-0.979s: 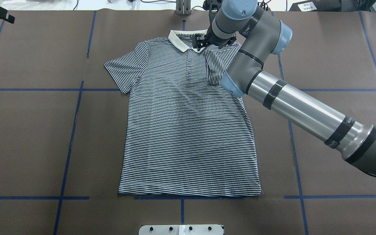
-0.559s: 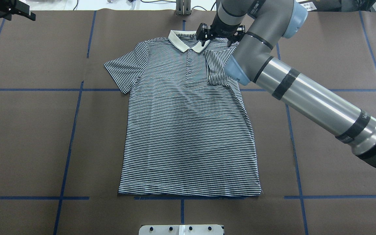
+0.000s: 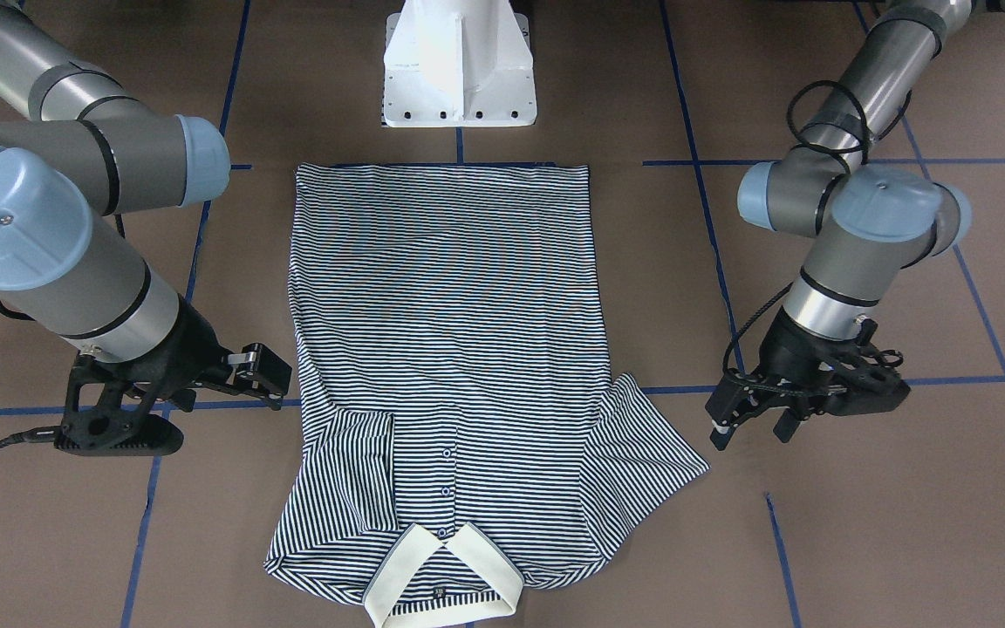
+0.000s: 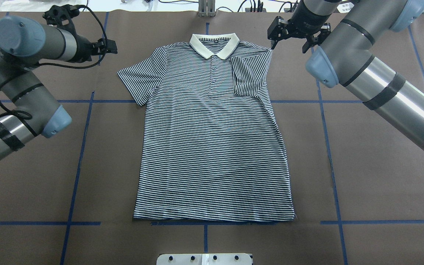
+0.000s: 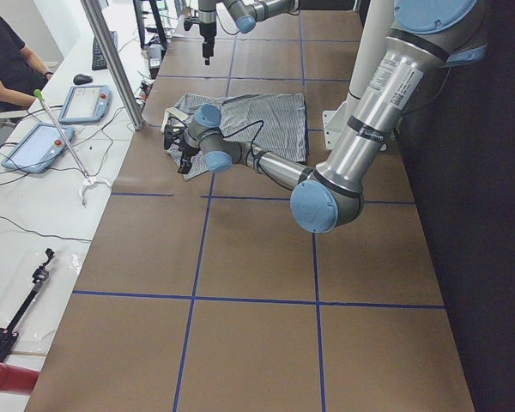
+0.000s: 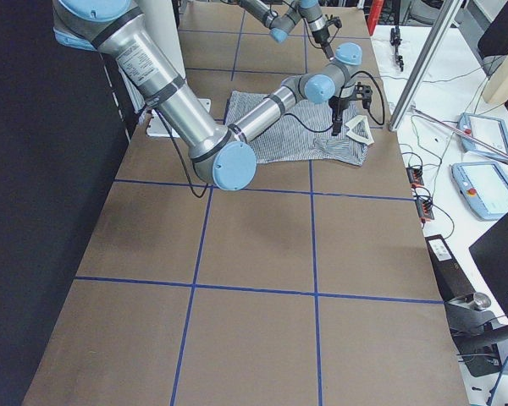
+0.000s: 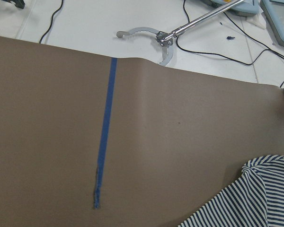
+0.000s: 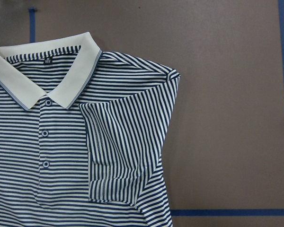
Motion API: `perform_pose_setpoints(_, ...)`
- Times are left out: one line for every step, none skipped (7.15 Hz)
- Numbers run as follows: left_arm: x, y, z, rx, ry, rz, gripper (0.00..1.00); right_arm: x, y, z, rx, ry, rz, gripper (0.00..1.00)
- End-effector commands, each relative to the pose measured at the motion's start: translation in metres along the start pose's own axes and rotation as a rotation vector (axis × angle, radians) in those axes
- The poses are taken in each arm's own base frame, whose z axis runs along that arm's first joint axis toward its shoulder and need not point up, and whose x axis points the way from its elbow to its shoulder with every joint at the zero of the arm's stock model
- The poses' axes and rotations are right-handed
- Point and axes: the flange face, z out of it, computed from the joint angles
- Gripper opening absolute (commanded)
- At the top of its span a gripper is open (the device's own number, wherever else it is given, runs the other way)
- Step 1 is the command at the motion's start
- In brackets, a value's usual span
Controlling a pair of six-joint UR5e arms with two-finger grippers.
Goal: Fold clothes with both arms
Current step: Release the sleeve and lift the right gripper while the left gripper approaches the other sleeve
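Polo shirt [image 4: 212, 147]: flat on table [image 4: 363, 165], front up, hem nearest the robot, collar farthest; right-side sleeve folded onto chest.
Left gripper [image 3: 751, 432]: near the spread sleeve, not touching; jaws wide, empty.
Right gripper [image 4: 288, 47]: just off the folded shoulder; jaws wide, empty.

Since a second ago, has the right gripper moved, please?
Yes. The right gripper went rightward in the overhead view, off the collar to beyond the shirt's edge.

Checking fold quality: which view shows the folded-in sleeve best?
Right wrist: the sleeve fills much of the frame, with hem and crease sharp. Overhead and front-facing show it whole but smaller. Side views: too small to judge. Left wrist: not in view.
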Motion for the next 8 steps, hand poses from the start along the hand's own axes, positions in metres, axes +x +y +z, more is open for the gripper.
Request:
perform_pose_setpoints(0.032,0.047,0.040,0.042,-0.145,-0.025,1.00,0.007,0.001,-0.009,-0.002,-0.016,-0.003,1.00)
perform_pose_setpoints(0.036,0.048,0.063,0.052,-0.185,-0.040,1.00,0.006,0.001,-0.010,0.003,-0.016,-0.006,1.00)
perform_pose_setpoints(0.030,0.048,0.070,0.057,-0.199,-0.042,1.00,0.006,0.001,-0.011,0.008,-0.014,-0.007,1.00)
perform_pose_setpoints(0.030,0.048,0.071,0.056,-0.201,-0.037,1.00,0.005,0.001,-0.010,0.008,-0.013,-0.006,1.00)
perform_pose_setpoints(0.031,0.050,0.073,0.053,-0.201,-0.029,1.00,0.001,0.002,-0.012,0.011,-0.016,-0.009,1.00)
perform_pose_setpoints(0.026,0.050,0.078,0.057,-0.216,-0.031,0.99,0.004,0.001,-0.010,0.011,-0.012,-0.007,1.00)
perform_pose_setpoints(0.029,0.052,0.081,0.054,-0.215,-0.028,0.99,0.004,0.001,-0.010,0.010,-0.011,-0.006,1.00)
perform_pose_setpoints(0.032,0.051,0.081,0.057,-0.214,-0.028,0.98,0.002,0.003,-0.007,0.007,-0.011,-0.009,1.00)
